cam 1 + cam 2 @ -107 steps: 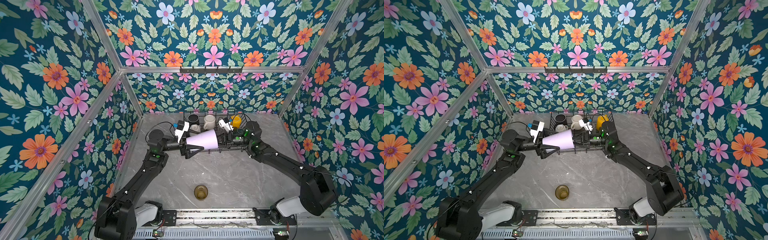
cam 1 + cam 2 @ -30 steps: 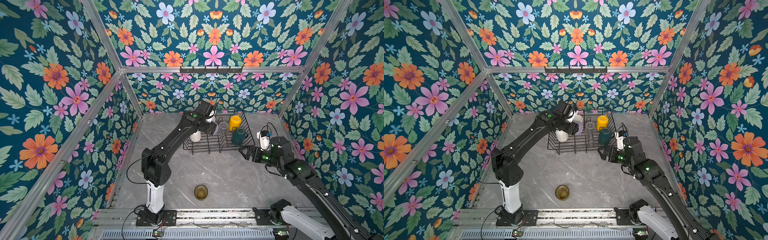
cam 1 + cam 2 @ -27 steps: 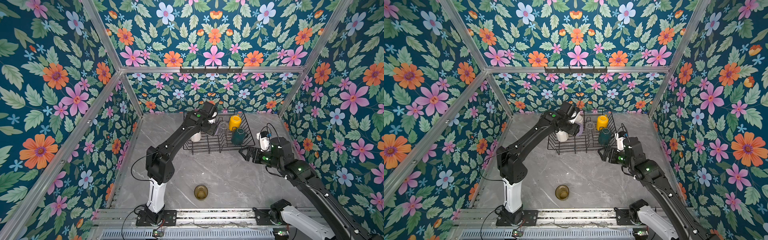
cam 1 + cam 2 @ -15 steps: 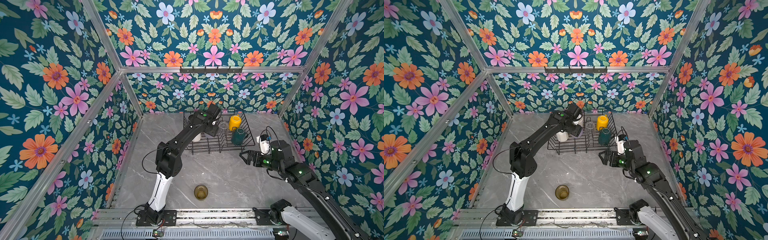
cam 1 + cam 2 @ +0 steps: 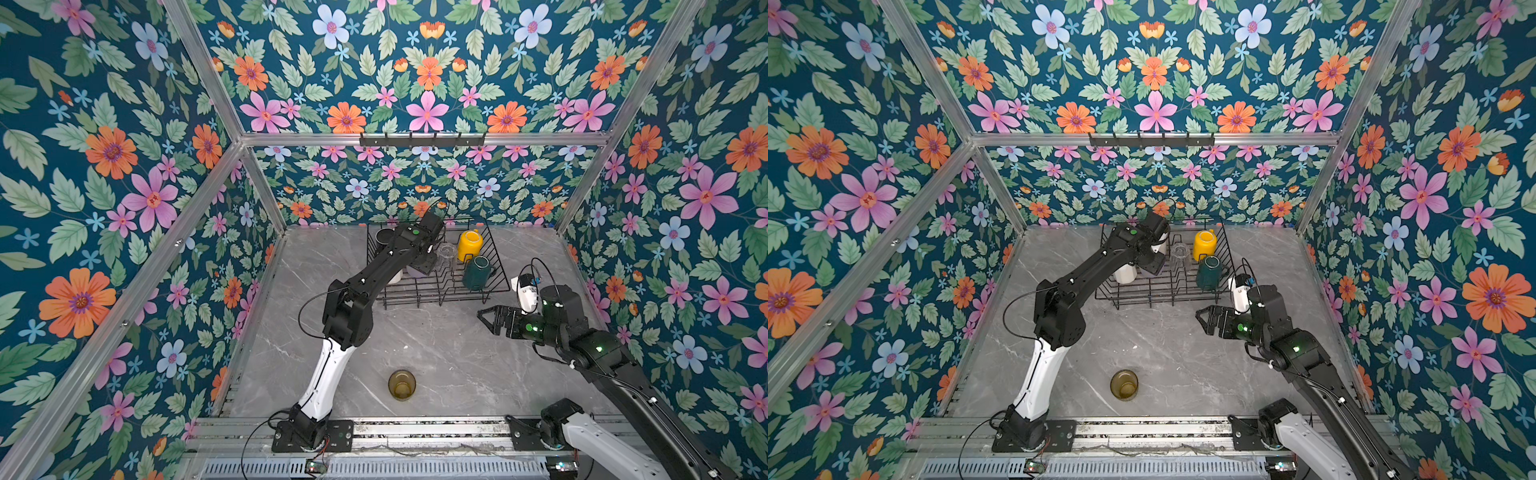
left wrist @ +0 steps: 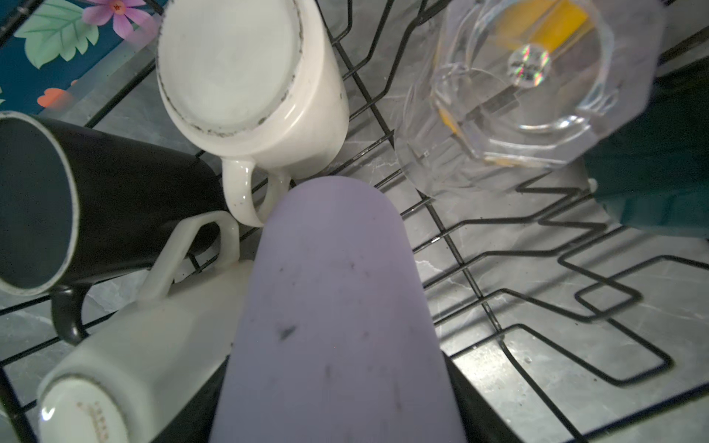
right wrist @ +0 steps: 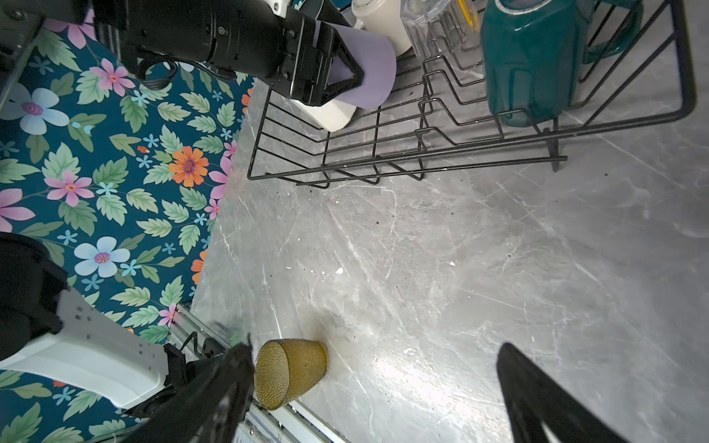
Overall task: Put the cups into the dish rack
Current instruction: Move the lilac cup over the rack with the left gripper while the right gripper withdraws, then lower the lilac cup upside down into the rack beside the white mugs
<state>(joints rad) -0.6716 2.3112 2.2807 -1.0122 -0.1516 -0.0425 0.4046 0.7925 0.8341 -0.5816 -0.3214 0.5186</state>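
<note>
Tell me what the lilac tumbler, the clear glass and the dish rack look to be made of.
The lilac tumbler: opaque and matte with dark scuffs, likely plastic or silicone. The clear glass: see-through with faceted walls and glints; glass or clear acrylic, cannot tell which. The dish rack: thin bent rods with a black, glossy skin, probably coated metal wire.

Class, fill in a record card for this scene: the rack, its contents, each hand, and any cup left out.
Rack: black wire dish rack, far side of table
In rack: yellow mug, green mug, clear glass, black mug, pale mug, tall white mug
Left hand: shut on lilac tumbler, over the rack
Right hand: open, empty
Left out: olive-amber glass, upright on table
</note>
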